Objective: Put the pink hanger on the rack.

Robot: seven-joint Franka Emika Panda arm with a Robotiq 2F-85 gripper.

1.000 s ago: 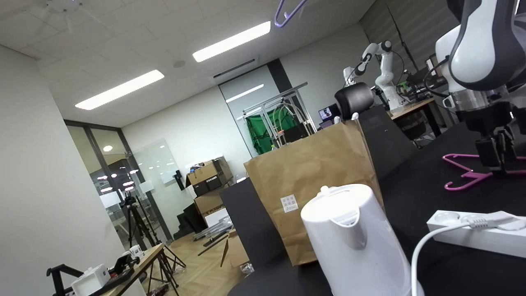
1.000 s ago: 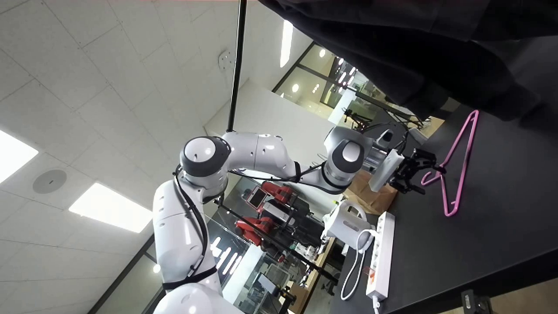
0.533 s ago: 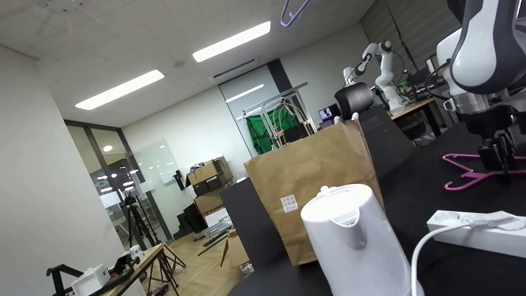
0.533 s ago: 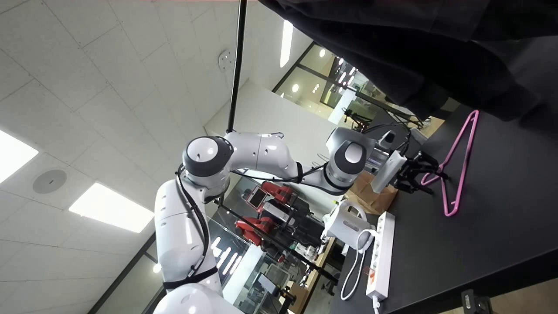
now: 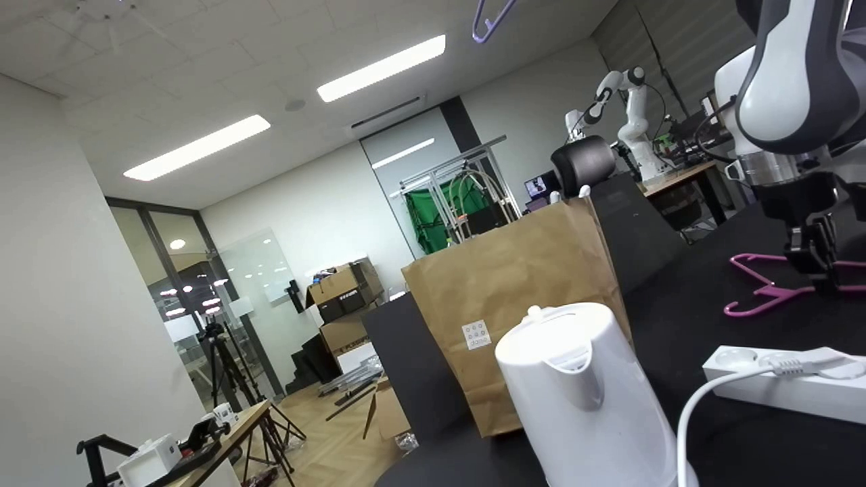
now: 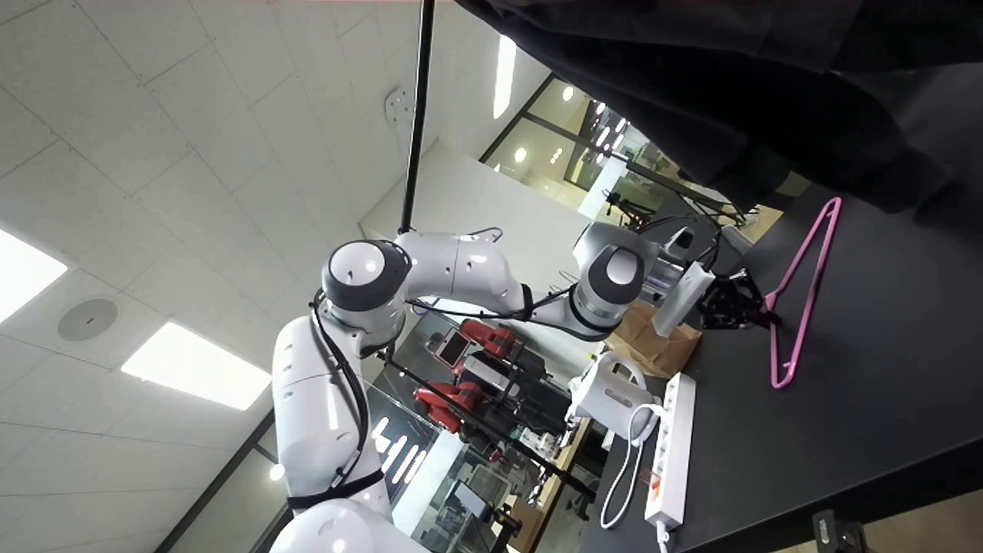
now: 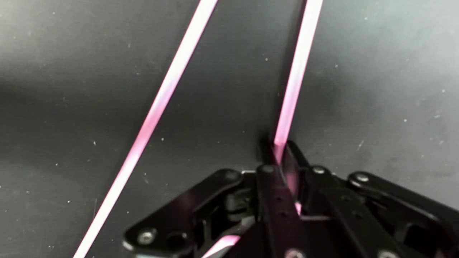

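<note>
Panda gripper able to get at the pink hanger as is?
Likely yes: the gripper looks closed on one bar of the pink hanger, with nothing else visible in the way.
</note>
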